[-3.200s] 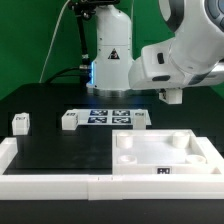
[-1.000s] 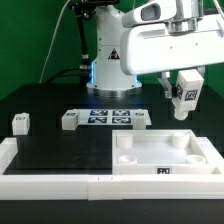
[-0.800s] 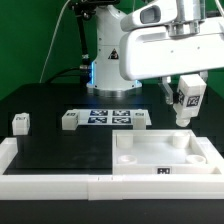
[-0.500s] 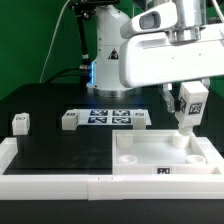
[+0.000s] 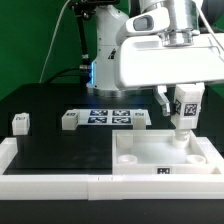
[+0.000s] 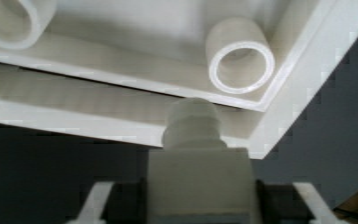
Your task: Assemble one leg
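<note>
pincer (image 5: 186, 102) clamps the leg (image 5: 181, 128); the wrist view shows its rounded tip over the tray (image 6: 123, 88) rim.

The tray (image 5: 140, 158) lies at the front of the table (image 5: 60, 140), on the exterior view's right. Over its near right corner hangs the leg (image 5: 183, 125), upright between the fingers of the gripper (image 5: 187, 98) (lower end close by a corner hole (image 6: 243, 68)). Behind the tray lies the marker board (image 5: 108, 117), with 1 loose leg (image 5: 139, 120) at its right end, 1 (image 5: 69, 121) at its left end and 1 (image 5: 20, 122) well apart, farther left.
</note>
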Action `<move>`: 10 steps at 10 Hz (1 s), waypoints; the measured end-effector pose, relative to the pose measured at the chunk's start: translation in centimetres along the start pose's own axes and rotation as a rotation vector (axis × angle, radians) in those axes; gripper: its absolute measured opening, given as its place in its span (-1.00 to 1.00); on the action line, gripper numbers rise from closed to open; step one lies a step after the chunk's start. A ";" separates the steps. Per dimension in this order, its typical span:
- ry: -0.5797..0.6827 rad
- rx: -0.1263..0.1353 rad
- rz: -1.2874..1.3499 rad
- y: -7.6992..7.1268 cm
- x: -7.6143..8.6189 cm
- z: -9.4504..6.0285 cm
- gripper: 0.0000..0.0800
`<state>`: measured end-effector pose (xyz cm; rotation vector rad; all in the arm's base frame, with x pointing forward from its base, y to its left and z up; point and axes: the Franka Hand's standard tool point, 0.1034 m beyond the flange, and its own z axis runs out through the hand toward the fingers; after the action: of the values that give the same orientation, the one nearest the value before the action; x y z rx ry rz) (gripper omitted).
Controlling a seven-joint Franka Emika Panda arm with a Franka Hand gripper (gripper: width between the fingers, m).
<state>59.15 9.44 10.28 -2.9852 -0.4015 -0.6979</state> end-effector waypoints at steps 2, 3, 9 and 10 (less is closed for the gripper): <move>-0.006 0.006 -0.006 -0.6 -0.1 0.5 -0.27; -0.008 0.009 -0.005 -0.8 0.0 0.9 -0.27; -0.017 0.017 -0.009 -1.3 -0.1 2.4 -0.27; -0.020 0.020 -0.012 -1.6 -0.2 2.5 -0.27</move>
<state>59.63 11.21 7.89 -2.9761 -0.4257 -0.6612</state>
